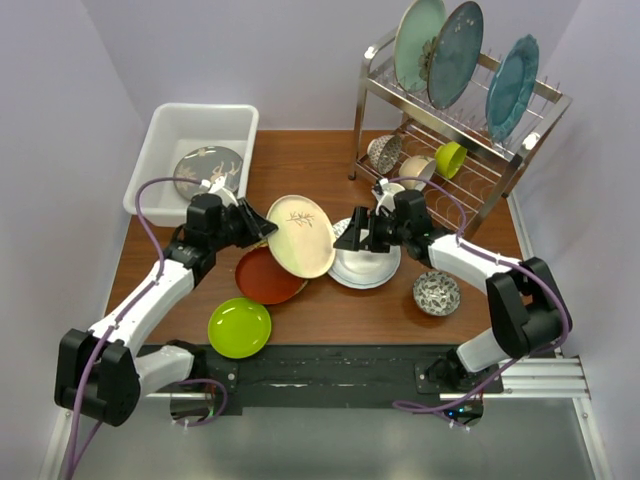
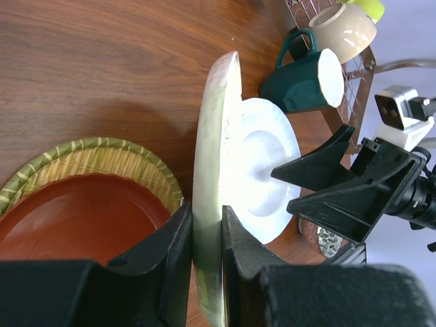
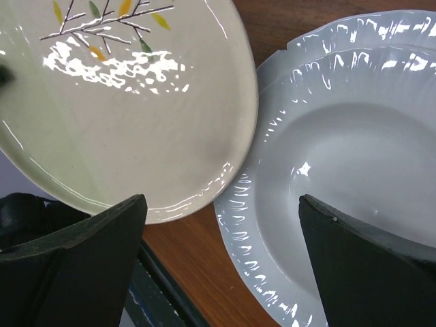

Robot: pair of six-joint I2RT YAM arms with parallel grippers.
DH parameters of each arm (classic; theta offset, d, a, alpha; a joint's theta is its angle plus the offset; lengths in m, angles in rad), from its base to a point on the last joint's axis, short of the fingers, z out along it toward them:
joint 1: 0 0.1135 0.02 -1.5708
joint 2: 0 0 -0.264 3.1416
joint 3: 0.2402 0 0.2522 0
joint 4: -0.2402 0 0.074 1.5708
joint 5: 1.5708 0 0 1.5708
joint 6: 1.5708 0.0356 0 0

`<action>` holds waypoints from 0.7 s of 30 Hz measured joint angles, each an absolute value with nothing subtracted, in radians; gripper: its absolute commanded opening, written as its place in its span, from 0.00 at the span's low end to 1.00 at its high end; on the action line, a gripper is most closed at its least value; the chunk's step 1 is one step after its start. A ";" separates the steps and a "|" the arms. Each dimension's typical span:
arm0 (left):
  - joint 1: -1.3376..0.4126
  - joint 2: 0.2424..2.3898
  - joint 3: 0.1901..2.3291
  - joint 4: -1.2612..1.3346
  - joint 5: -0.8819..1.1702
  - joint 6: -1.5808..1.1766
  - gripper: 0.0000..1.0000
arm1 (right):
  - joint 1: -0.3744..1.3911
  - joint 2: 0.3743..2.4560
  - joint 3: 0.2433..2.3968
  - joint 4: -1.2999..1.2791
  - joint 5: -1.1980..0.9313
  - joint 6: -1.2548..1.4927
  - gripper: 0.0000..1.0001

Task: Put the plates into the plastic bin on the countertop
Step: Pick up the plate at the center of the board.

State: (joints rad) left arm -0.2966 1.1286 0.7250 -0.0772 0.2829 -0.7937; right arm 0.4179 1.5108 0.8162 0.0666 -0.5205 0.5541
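My left gripper [image 1: 262,225] is shut on the rim of the cream plate [image 1: 300,235], which it holds tilted above the countertop [image 1: 340,310]. In the left wrist view the cream plate [image 2: 216,136] stands edge-on between the pads. My right gripper [image 1: 350,238] is open beside that plate's right edge, above the white plate with the patterned rim [image 3: 340,157], with nothing between its fingers [image 3: 82,252]. The grey tree-pattern plate [image 1: 208,168] lies in the plastic bin [image 1: 165,130]. The red-brown plate [image 2: 75,218] rests on the woven yellow plate [image 2: 102,153]. The lime green plate [image 1: 239,327] lies near the front.
A steel wire rack [image 1: 520,150] at the back right holds large teal and blue-grey plates, bowls and cups. A dark green mug [image 2: 303,78] lies by the rack's foot. A small patterned bowl [image 1: 437,292] sits at the right front.
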 measured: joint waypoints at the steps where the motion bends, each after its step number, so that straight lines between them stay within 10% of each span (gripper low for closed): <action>1: -0.292 1.129 0.728 -0.080 0.286 -0.794 0.00 | 0.418 1.507 0.813 0.070 -0.521 0.552 0.97; 21: -0.084 1.153 0.897 -0.099 0.406 -0.793 0.00 | 0.419 1.504 0.808 0.073 -0.524 0.536 0.99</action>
State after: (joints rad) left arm -0.0841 1.1526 0.8967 -0.0986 0.4061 -0.7933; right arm 0.4187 1.5043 0.8082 0.0731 -0.5243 0.5358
